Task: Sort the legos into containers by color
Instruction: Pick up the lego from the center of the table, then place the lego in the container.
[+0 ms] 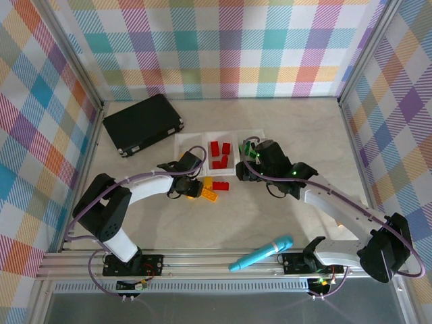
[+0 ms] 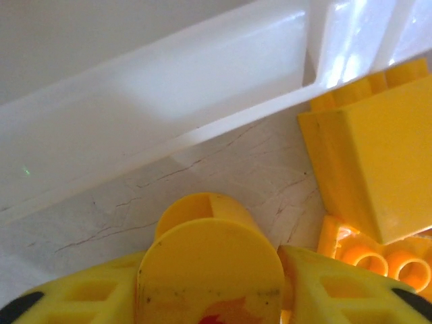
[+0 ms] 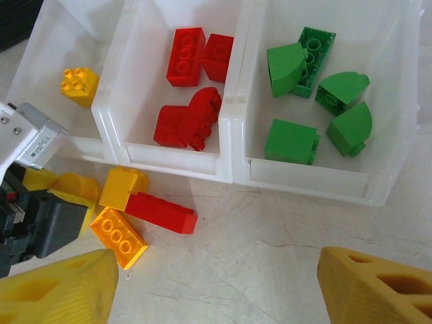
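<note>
Yellow rounded lego [image 2: 210, 251] in left gripper [image 2: 206, 297], bottom edge cropped.

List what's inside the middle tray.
The middle tray holds only red bricks, four as far as I can count: two at the back, two leaning together in front. Whether anything lies beneath that front pair is covered.

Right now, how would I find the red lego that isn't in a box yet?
Look for the row of three clear trays in the middle of the table. On the table just in front of the middle tray lies a long red brick. It is the only red one outside the trays, next to a yellow brick and an orange brick.
</note>
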You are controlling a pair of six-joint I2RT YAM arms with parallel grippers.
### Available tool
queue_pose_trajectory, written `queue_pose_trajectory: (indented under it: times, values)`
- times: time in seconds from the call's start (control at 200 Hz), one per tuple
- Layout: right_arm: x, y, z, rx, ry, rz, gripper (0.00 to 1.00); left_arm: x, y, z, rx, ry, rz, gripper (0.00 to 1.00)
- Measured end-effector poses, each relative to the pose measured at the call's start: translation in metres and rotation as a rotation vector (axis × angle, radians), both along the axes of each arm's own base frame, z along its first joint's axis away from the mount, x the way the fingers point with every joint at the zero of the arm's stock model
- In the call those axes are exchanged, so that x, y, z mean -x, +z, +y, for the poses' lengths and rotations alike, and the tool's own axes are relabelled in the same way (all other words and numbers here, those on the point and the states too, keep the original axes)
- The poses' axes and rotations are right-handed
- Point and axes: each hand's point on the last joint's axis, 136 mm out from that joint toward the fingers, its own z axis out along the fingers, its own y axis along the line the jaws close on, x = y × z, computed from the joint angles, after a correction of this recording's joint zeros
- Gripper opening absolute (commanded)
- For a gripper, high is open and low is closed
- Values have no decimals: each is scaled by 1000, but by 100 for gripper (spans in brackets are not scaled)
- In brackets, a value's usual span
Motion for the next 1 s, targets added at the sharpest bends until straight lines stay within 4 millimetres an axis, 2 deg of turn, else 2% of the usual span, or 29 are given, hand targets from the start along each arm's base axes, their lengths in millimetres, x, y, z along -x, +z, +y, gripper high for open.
queue_pose_trajectory:
  times: [0.08,0.155,0.25,0.335,0.48,0.57,0.665,0.79,1.0]
  values:
    - [0,-1,0,1,-1,2,78,-1,0,0,1,4,0,31]
    - [0,-1,-1,2,-4,2,78,-1,1,0,5,15,1,31]
    - [-1,-1,-2,7,-11,-2,78,0,12,3,14,43,-14,30]
    - [-2,-1,-4,13,-20,-8,78,0,40,6,46,68,-70,29]
    - [-5,-1,-9,23,-41,-20,78,-8,101,12,106,127,-208,30]
    - [-5,-1,-12,20,-52,-28,78,-24,132,12,117,162,-272,30]
    - [-6,-2,-14,21,-59,-29,78,-45,150,12,100,198,-305,31]
    - [-4,-3,-15,21,-61,-26,78,-79,151,11,67,256,-309,31]
    - [1,4,-21,6,-67,-47,78,-120,114,12,26,333,-236,38]
